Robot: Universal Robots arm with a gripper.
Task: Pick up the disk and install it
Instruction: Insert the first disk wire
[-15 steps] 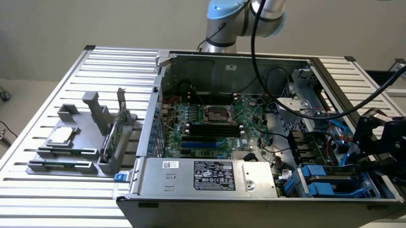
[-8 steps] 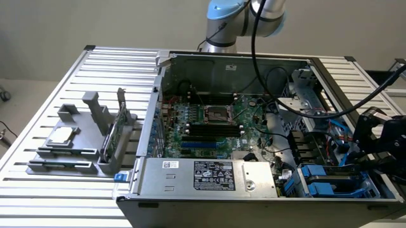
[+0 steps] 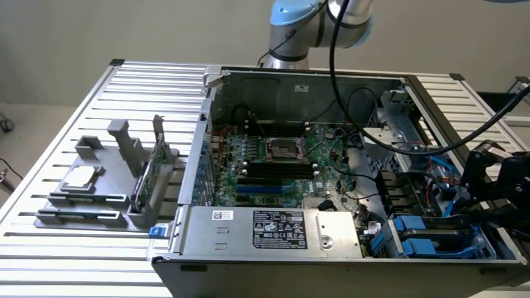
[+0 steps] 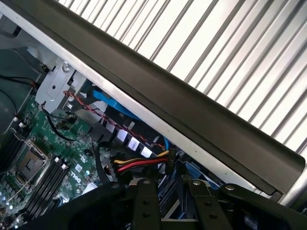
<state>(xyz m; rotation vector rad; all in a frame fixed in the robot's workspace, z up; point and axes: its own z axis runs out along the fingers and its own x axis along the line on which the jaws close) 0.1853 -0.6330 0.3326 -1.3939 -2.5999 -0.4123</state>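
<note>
Lower right of the exterior view: fingers (image 4: 144, 203), partly apart, apparently empty over the drive bay (image 3: 431, 239). Disk likely rigid, weighty, shock-sensitive; best held by its blue rails.

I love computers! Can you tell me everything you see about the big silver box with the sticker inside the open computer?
The silver box is a flat rectangular block that looks like bare grey metal. A black label with white print and small symbols sits on top, with a smaller white sticker nearer the exterior view's left. It lies flat inside the open computer case, against its front wall, the green circuit board behind it. Cables bunch at its exterior view's right end.
</note>
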